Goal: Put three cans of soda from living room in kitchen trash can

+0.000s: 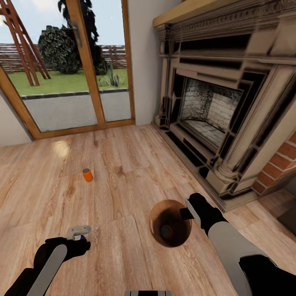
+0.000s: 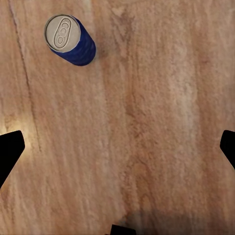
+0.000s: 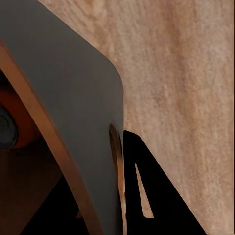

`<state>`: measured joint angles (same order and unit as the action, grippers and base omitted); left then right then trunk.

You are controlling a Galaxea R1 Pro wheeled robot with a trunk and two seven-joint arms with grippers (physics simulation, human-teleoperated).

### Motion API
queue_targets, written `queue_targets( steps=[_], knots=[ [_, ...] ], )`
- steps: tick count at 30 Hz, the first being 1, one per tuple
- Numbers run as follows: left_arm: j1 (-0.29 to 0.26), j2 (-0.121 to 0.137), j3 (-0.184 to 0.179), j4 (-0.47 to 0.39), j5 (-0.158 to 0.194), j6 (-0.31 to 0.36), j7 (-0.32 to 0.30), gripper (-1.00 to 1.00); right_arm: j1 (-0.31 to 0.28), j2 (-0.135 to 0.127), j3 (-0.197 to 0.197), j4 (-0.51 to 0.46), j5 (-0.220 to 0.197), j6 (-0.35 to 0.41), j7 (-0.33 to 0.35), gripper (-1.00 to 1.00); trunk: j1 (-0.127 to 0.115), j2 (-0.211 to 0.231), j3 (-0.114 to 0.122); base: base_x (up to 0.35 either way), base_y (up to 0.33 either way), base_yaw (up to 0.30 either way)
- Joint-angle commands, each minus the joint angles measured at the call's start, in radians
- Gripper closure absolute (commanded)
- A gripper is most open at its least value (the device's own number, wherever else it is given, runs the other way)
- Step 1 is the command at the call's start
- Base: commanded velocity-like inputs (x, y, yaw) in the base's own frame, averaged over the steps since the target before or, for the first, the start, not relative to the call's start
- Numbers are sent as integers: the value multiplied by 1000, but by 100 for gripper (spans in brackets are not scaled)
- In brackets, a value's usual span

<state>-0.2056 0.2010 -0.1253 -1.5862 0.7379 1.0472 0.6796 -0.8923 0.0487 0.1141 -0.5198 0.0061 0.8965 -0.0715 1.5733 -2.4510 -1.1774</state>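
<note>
An orange can of soda stands on the wood floor of the living room. A second orange can lies inside the tash can, whose copper-brown inside faces up. My right gripper is shut on the bin's rim; the right wrist view shows the bin wall pinched by a finger, with the orange can inside. My left gripper hangs open over the dark blue can, which stands upright on the floor ahead of the spread fingers, not between them.
An ornate stone fireplace and its hearth run along the right, with red brick beyond it. Wood-framed glass doors close off the far side. Open floor lies between the cans and the doors.
</note>
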Motion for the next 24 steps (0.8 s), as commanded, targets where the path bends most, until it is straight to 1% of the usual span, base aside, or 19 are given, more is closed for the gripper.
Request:
queue_targets(
  steps=[1,5,11,24],
  knots=[
    [0,0,0,0,0,0,0,-100,0,0,-1,0,-11,-1,4,100,0,0,0,0,0,0],
    [0,0,0,-1,0,0,-1,-100,2,1,-1,0,-12,-1,4,100,0,0,0,0,0,0],
    [0,0,-1,-1,0,0,-1,-100,5,11,-1,0,-6,-1,3,100,0,0,-4,0,0,42],
    [0,0,-1,-1,0,0,-2,-100,12,15,2,0,-4,-1,2,100,0,0,-20,0,0,150]
  ],
)
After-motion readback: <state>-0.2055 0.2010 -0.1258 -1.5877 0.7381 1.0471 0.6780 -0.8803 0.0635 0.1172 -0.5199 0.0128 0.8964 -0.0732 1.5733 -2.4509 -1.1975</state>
